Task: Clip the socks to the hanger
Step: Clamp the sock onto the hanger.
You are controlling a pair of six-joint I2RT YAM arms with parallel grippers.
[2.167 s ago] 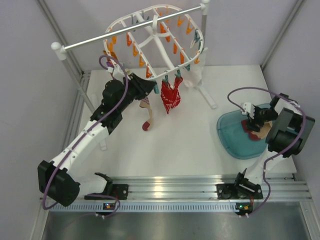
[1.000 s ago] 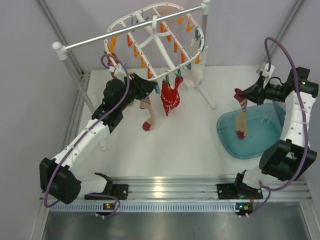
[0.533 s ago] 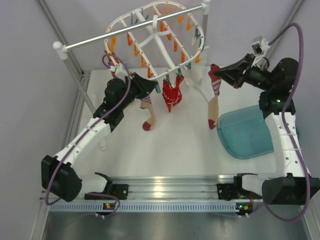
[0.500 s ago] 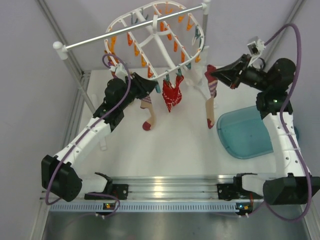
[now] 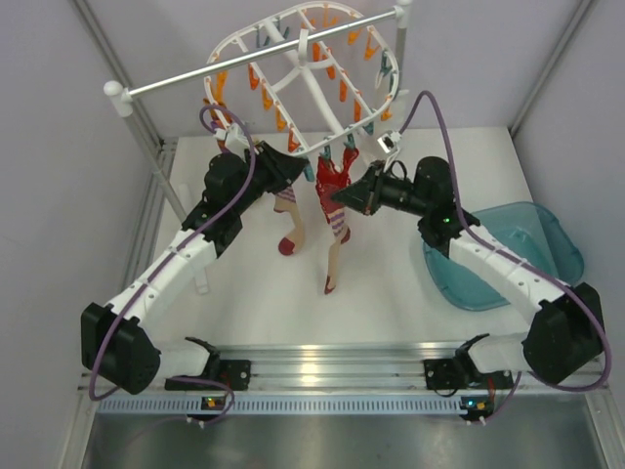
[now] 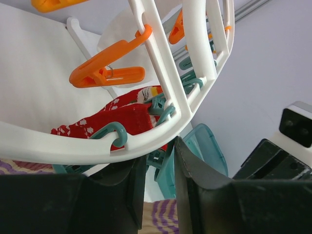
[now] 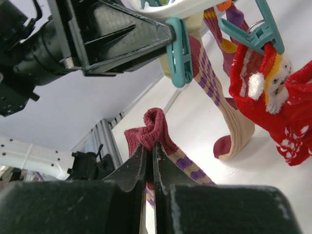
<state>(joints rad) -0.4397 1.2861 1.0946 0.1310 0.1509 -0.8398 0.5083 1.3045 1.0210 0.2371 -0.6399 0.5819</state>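
The white oval hanger (image 5: 311,88) hangs from a rail, its orange and teal clips along the frame. One cream sock (image 5: 289,220) with purple stripes and a red toe hangs below the hanger's near rim. My left gripper (image 5: 291,168) is there, its fingers shut on a teal clip (image 7: 178,51) above that sock. My right gripper (image 5: 339,198) is shut on the dark red cuff (image 7: 156,124) of the second sock (image 5: 336,249), which dangles just under the rim, right of the first. From the left wrist, the hanger rim (image 6: 161,68) crosses right above the left gripper (image 6: 158,156).
A red patterned sock (image 5: 332,181) is clipped between the two arms. The metal rail (image 5: 254,59) on white posts spans the back. A teal tub (image 5: 508,254) sits at the right. Orange clips (image 6: 107,73) hang close to the left fingers.
My right arm has swung left from the hanger's right end to under its near rim, carrying the sock with it. The left arm has stayed put.
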